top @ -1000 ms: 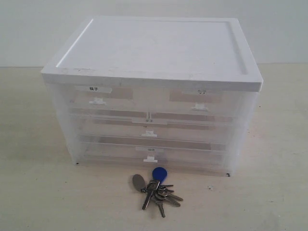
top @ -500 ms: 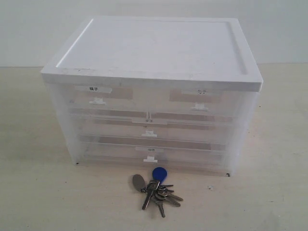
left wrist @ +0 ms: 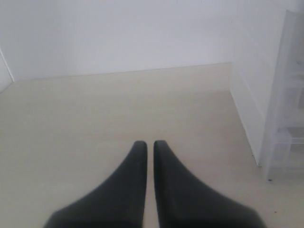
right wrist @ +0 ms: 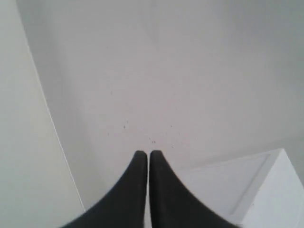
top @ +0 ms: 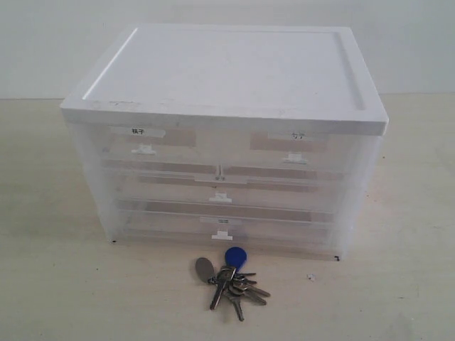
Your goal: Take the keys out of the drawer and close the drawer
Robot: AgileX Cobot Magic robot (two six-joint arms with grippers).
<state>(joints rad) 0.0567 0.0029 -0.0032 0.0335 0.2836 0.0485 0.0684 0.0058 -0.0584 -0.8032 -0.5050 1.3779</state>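
Plainly, the keys point(top: 231, 279) lie on the table point(top: 57, 284) just in front of the cabinet point(top: 227, 78), outside the drawer point(top: 153, 147), which looks pushed in flush. The left gripper point(left wrist: 149, 145) and right gripper point(right wrist: 145, 154) have their jaws together on nothing. The remaining risk seems small: a careless arm sweep could scatter the keys or nudge the cabinet.

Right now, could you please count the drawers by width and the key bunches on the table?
Half-width drawers: 2 (dark-labelled drawer, faint-labelled drawer)
Full-width drawers: 2
Bunch of keys: 1
Total: 5
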